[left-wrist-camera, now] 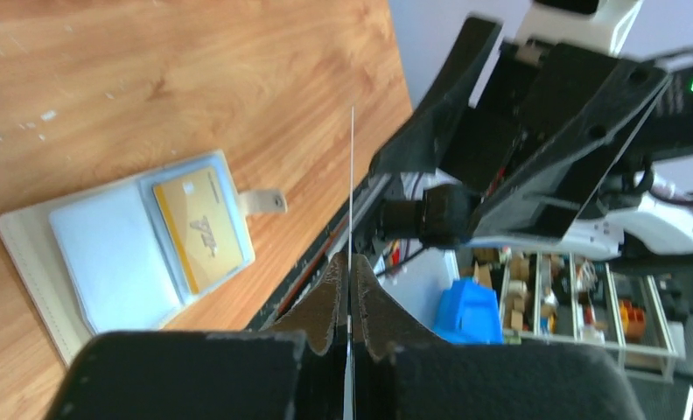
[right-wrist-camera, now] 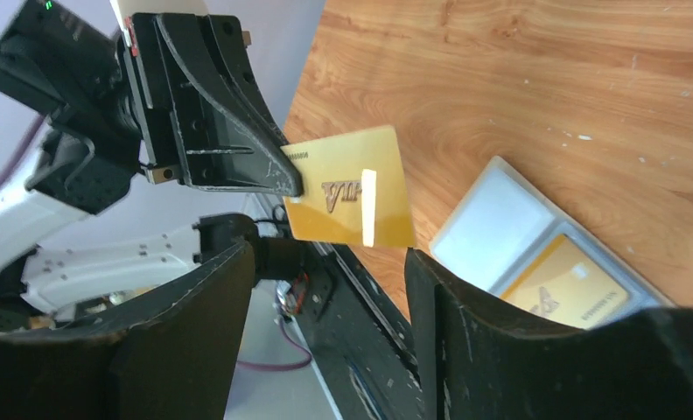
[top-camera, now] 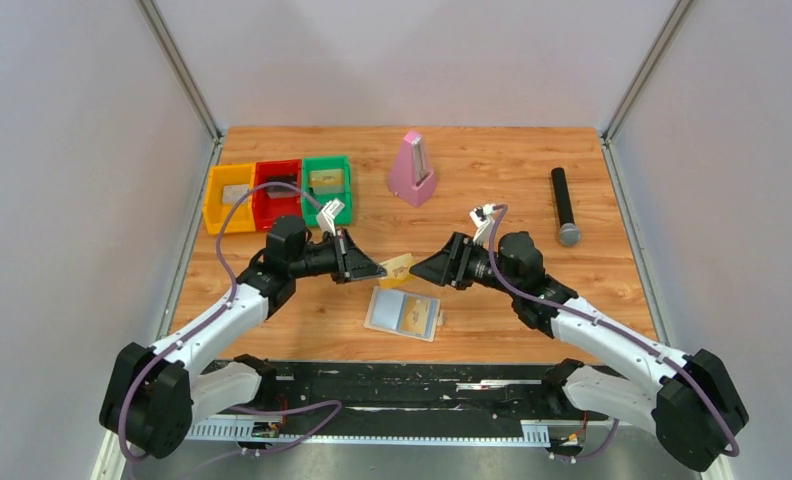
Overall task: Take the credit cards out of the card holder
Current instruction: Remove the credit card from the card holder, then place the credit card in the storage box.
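Only one word reads clearly on my screens: "VIP".
I see it in dark letters on the face of the gold card [right-wrist-camera: 347,188] held up in the right wrist view. The tiny print along that card's top edge is too small for me to read. The second gold card [right-wrist-camera: 562,284], in the card holder [right-wrist-camera: 487,219], carries a similar dark mark that I cannot make out.
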You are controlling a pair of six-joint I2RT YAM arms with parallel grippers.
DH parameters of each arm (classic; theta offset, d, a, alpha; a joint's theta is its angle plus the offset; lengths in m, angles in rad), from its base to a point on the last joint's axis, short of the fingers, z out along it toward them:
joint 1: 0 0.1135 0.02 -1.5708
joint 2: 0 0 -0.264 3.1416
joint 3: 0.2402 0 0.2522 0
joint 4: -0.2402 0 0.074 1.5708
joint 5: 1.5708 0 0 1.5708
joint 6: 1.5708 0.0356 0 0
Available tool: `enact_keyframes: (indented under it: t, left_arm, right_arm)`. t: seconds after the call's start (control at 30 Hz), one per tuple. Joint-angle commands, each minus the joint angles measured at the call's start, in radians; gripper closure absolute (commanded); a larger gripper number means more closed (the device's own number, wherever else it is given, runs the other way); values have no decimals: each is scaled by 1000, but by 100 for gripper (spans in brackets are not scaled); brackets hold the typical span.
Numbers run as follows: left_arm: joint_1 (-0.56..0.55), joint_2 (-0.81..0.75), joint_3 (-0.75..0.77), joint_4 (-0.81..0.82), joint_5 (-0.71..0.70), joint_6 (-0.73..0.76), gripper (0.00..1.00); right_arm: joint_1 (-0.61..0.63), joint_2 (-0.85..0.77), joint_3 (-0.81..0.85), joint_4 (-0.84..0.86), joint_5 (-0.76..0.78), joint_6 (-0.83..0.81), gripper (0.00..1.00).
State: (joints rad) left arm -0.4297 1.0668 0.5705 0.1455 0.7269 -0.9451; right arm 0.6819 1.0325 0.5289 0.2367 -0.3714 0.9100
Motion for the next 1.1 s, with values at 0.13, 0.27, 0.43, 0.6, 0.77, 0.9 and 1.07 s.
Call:
enact_keyframes:
  t: [0.13, 0.27, 0.43, 0.6, 0.77, 0.9, 1.07]
  left_arm:
    - [2, 34, 49, -53, 214, 147, 100]
    - [2, 52, 44, -24, 261, 136, 100]
    - [2, 66, 39, -3, 293, 130, 100]
    - [3, 70, 45, -6, 308, 137, 99]
    - [2, 80, 47, 0, 302, 129, 87]
    - [2, 70, 50, 1, 272, 107, 74]
    - [3, 71, 27, 78, 256, 21, 63]
  right_arm:
    - [-67, 101, 153, -140, -299, -224, 32]
    - [-67, 143, 194, -153, -325, -241, 32]
    - [-67, 173, 214, -152, -346, -246, 43]
    - [-67, 182, 214, -145, -357, -244, 71]
    - [-75, 179, 185, -84, -351, -201, 99]
    - [-101, 162, 137, 1, -340, -101, 100]
    - [-125, 139, 45, 184, -327, 27, 100]
